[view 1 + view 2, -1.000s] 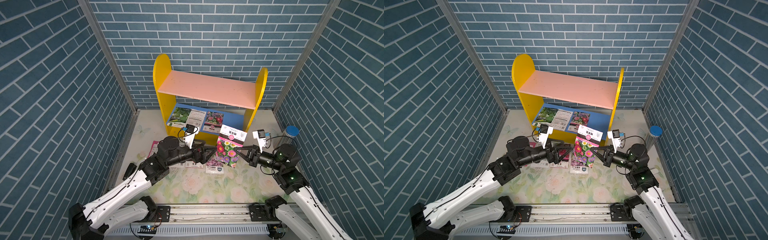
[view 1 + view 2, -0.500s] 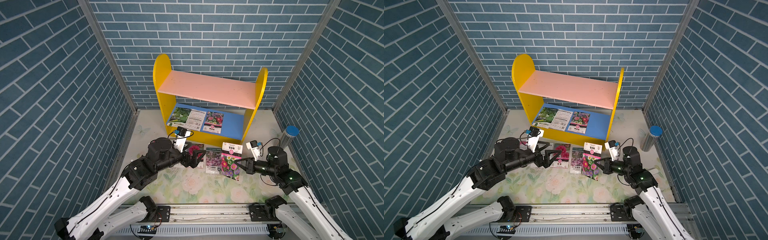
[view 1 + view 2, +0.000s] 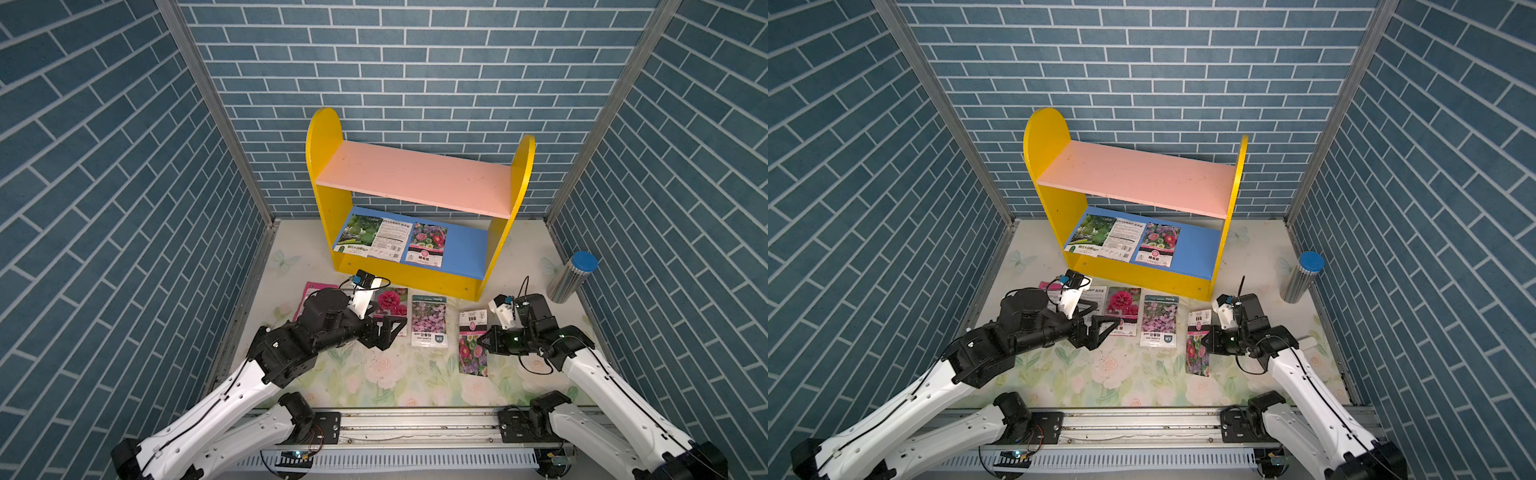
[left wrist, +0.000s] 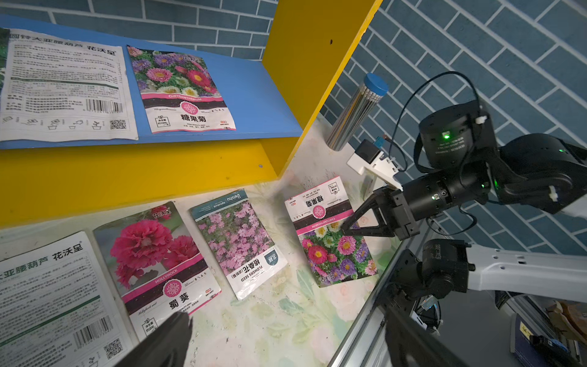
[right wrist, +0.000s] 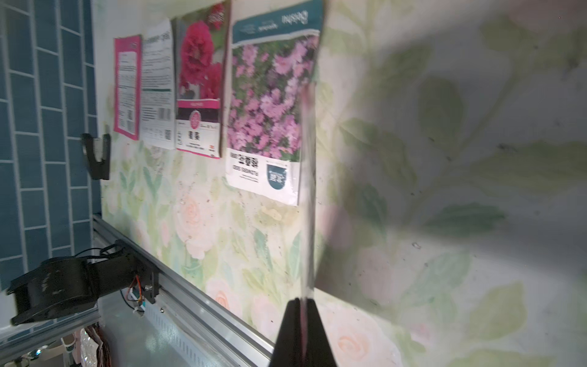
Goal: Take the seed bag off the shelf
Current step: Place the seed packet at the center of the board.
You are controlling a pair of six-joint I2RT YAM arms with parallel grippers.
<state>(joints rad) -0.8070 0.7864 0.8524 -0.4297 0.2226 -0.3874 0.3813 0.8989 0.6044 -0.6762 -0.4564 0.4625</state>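
Right tool (image 3: 481, 341): pinches seed bag (image 3: 471, 360), already down before the shelf (image 3: 325, 166)
Left tool (image 3: 388, 333): spread, empty
Remaining: release; other bags (image 3: 427, 243) on shelf

Blue brick walls (image 3: 124, 166) around floral floor (image 3: 395, 382)

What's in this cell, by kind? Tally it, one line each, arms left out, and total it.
Seed bags on the shelf: 3
Seed bags flat on the table: 4
Seed bag pinched in the right tool: 1
Shelf: 1
Steel canister, blue cap: 1
Total: 10
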